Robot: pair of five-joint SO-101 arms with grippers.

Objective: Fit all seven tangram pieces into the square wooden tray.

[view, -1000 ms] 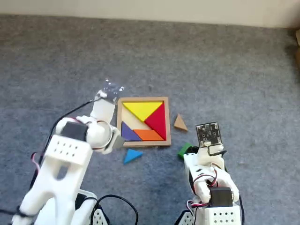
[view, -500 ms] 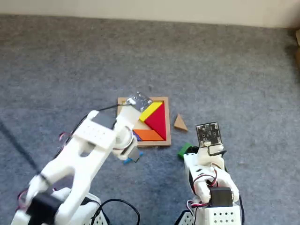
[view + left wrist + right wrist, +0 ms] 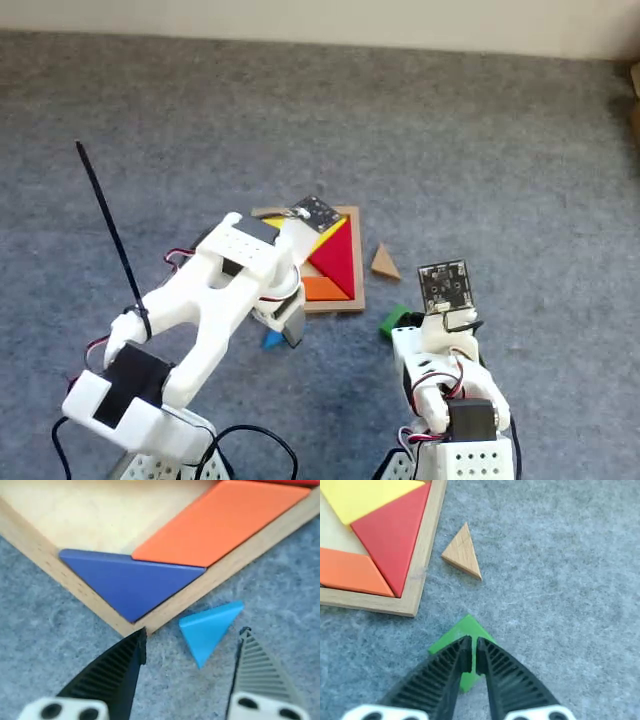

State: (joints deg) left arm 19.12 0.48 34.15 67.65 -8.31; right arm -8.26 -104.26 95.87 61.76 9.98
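The square wooden tray (image 3: 357, 262) holds a yellow triangle (image 3: 326, 238), a red triangle (image 3: 336, 262), an orange parallelogram (image 3: 220, 522) and a dark blue triangle (image 3: 130, 580). Part of the tray floor (image 3: 100, 510) is bare. A light blue triangle (image 3: 210, 630) lies on the carpet just off the tray's near corner. My left gripper (image 3: 192, 640) is open and hangs above it, one finger on either side. My right gripper (image 3: 471, 647) is shut and empty over a green piece (image 3: 465, 630). A tan triangle (image 3: 462, 552) lies on the carpet beside the tray's rim (image 3: 427, 555).
Grey carpet covers the whole table. The left arm (image 3: 215, 300) arches across the tray's left half and hides it from above. A thin black cable (image 3: 105, 225) sticks up at the left. The right arm's base (image 3: 450, 400) sits at the near right.
The left arm swung from the tray's left side across to its near edge, bringing its gripper down over the light blue triangle. The right arm has stayed still.
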